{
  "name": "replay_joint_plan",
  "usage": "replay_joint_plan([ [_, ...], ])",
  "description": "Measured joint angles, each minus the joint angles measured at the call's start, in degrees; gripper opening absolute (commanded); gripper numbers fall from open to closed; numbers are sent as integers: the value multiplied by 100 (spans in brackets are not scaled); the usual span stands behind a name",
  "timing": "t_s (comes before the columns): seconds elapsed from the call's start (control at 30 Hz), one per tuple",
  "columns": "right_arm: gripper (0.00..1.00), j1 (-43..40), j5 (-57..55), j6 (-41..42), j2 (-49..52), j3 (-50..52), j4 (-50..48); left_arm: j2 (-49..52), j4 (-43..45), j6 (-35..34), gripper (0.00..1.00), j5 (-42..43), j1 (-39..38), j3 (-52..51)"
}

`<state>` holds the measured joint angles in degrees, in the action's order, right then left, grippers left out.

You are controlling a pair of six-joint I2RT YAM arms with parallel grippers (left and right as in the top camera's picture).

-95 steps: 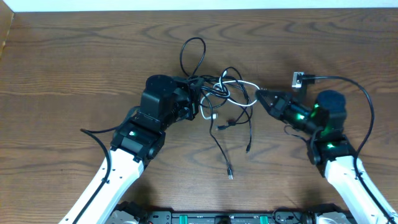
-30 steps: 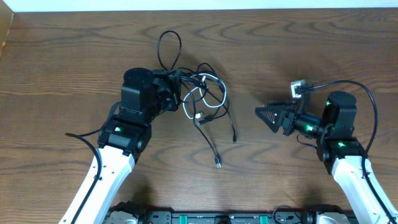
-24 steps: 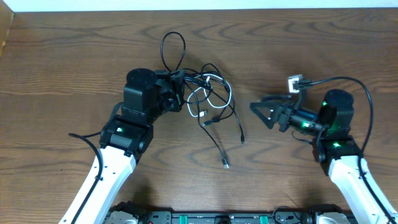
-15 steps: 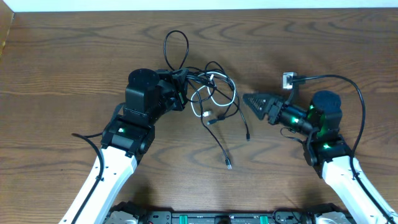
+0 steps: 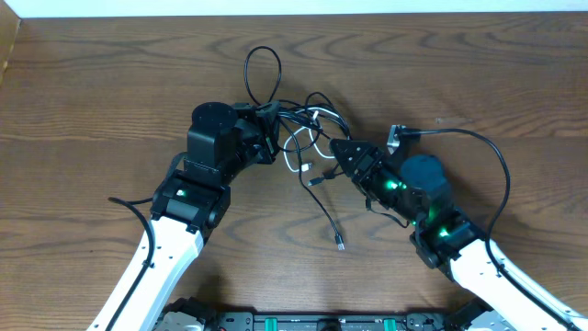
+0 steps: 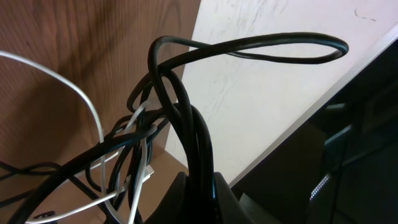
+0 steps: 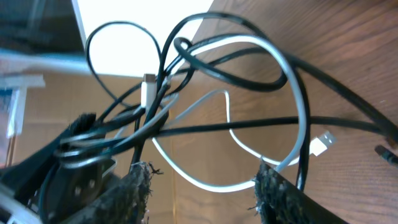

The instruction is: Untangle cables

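Note:
The cables (image 5: pixel 308 138) lie in a tangle at the table's middle, black cords wound with a white one (image 5: pixel 319 118). One black loop (image 5: pixel 262 69) reaches toward the far edge, and a black tail ends in a plug (image 5: pixel 341 245) nearer me. My left gripper (image 5: pixel 266 129) is shut on a bundle of black cables (image 6: pixel 199 143) at the tangle's left side. My right gripper (image 5: pixel 342 150) sits at the tangle's right side. Its jaws (image 7: pixel 202 186) stand open, and a bend of the white cable (image 7: pixel 211 183) runs across the gap between its fingertips (image 7: pixel 134 190).
The right arm's own thick black cable (image 5: pixel 478 142) arcs over the table behind it, with a small grey connector (image 5: pixel 395 136) at its start. The wooden table (image 5: pixel 110 92) ends at a pale strip along the far edge.
My right gripper has travelled left across the table to the tangle, and its jaws have opened. My left gripper has shifted the held bundle slightly to the left.

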<state>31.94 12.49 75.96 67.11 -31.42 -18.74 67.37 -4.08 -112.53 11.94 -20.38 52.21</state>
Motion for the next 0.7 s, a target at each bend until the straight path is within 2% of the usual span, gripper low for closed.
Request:
replay_joint_plan([
  [0.3, 49, 354, -883, 264, 192, 0, -63, 0, 0, -96, 7, 0, -9, 0],
  [0.53, 62, 463, -960, 730, 568, 0, -236, 0, -2, -127, 8, -96, -9, 0],
  [0.7, 61, 494, -970, 870, 612, 0, -264, 0, 0, -127, 7, -146, -9, 0],
])
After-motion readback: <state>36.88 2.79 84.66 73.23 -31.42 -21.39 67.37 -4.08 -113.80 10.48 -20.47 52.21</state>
